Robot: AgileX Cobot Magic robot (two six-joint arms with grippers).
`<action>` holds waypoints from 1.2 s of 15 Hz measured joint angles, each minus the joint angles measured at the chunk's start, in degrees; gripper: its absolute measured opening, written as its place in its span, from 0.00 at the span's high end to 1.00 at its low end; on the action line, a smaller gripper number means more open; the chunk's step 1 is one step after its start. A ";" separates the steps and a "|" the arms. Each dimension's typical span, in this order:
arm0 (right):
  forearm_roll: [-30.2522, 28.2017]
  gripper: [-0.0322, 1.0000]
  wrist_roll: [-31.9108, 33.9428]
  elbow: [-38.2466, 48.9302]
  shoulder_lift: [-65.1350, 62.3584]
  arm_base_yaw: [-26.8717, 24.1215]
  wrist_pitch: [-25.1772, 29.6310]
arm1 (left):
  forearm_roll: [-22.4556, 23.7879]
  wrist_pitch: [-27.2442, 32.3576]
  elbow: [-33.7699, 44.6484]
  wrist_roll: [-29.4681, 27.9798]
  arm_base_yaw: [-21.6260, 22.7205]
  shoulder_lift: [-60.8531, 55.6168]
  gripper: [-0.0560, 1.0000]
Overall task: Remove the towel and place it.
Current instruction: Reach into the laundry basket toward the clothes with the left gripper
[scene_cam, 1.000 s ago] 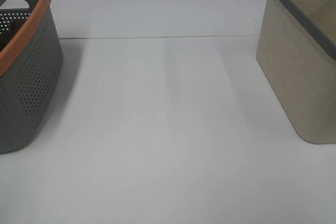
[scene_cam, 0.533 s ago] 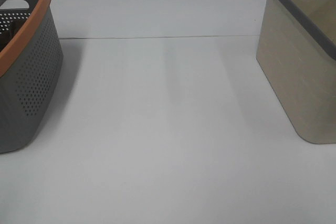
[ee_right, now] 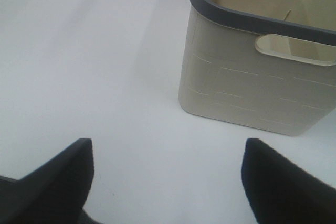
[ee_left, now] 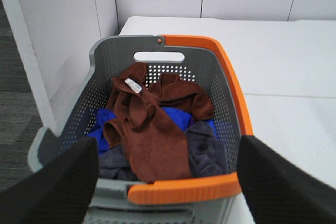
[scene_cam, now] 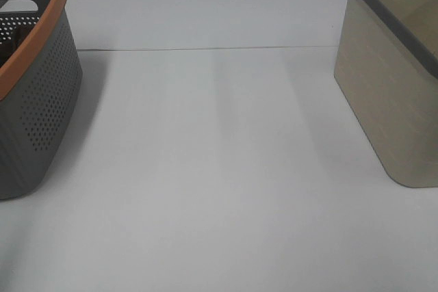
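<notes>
The towel [ee_left: 152, 145] lies crumpled on what seem clothes [ee_left: 206, 151] inside the basket [ee_left: 178, 190].

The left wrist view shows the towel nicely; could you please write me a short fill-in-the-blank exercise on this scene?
1. The towel lies in the grey basket with the ____ rim.
2. The label on the towel is ____.
3. In the exterior high view, the beige basket stands on the ____ side.
4. The left gripper and the right gripper are both ____, holding nothing.
Missing words: orange; white; right; open.
</notes>
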 joint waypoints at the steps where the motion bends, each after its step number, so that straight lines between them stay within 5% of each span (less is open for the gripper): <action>1: 0.00 0.25 0.00 0.00 0.00 0.00 0.00 | 0.00 -5.16 0.00 -2.64 0.00 5.04 0.28; 5: 0.00 0.25 0.00 0.00 0.00 0.00 0.00 | -0.11 -26.59 0.00 -10.54 0.00 23.66 0.28; 9: 0.00 0.25 0.00 0.00 0.00 0.00 0.00 | -0.11 -35.01 -1.32 -17.42 0.00 37.01 0.28; 12: 0.00 0.25 0.00 0.00 0.00 0.00 0.00 | -0.11 -30.31 -10.31 -19.77 0.00 48.24 0.28; 18: 0.00 0.25 0.00 0.00 0.00 0.00 0.00 | 0.11 -9.00 -29.22 -19.77 0.57 58.44 0.28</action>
